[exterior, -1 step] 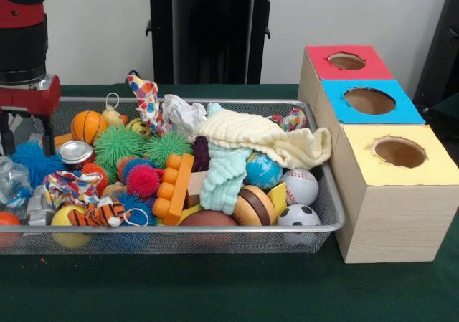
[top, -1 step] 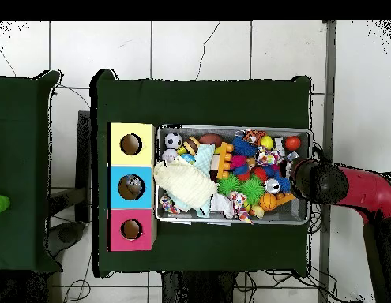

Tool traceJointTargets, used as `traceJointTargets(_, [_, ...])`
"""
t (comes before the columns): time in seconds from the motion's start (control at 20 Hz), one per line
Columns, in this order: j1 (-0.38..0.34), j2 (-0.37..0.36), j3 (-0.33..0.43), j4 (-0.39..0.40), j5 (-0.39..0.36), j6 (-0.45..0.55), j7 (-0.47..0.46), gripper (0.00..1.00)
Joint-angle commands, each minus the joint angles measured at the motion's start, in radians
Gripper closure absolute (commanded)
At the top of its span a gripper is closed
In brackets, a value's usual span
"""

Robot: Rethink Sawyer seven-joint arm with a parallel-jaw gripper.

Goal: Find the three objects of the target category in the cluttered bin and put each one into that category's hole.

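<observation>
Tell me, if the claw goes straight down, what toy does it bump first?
Probably the blue spiky ball, which sits right under the claw at the bin's end. Depth is hard to judge, so the silver can beside it is possible.

One mesh bin sits on the table, and beside it stand three boxes, each with one hole: a red box, a blue box and a yellow box. In the bin, countable balls include one basketball, one baseball, one soccer ball and one globe ball. Two green spiky balls show, plus at least two blue and one pink. There are two cloths, one cream and one mint, and one orange brick. Smaller pieces are too jumbled to count.
</observation>
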Motion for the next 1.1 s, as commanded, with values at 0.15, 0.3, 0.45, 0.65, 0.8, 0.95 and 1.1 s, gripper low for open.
traceJointTargets(0.15, [-0.007, 0.055, 0.023, -0.025, -0.035, 0.050, -0.170, 0.00])
traceJointTargets(0.3, [-0.012, 0.060, 0.027, -0.030, -0.037, 0.049, -0.179, 0.00])
traceJointTargets(0.45, [-0.015, 0.068, 0.030, -0.048, -0.039, 0.054, -0.193, 0.00])
traceJointTargets(0.65, [-0.021, 0.076, 0.035, -0.055, -0.040, 0.056, -0.204, 0.00])
traceJointTargets(0.8, [-0.024, 0.081, 0.038, -0.067, -0.038, 0.066, -0.215, 0.00])
traceJointTargets(0.95, [-0.030, 0.066, 0.035, -0.063, -0.036, 0.082, -0.225, 0.00])
traceJointTargets(1.1, [-0.037, 0.067, 0.041, -0.071, -0.034, 0.092, -0.240, 0.00])
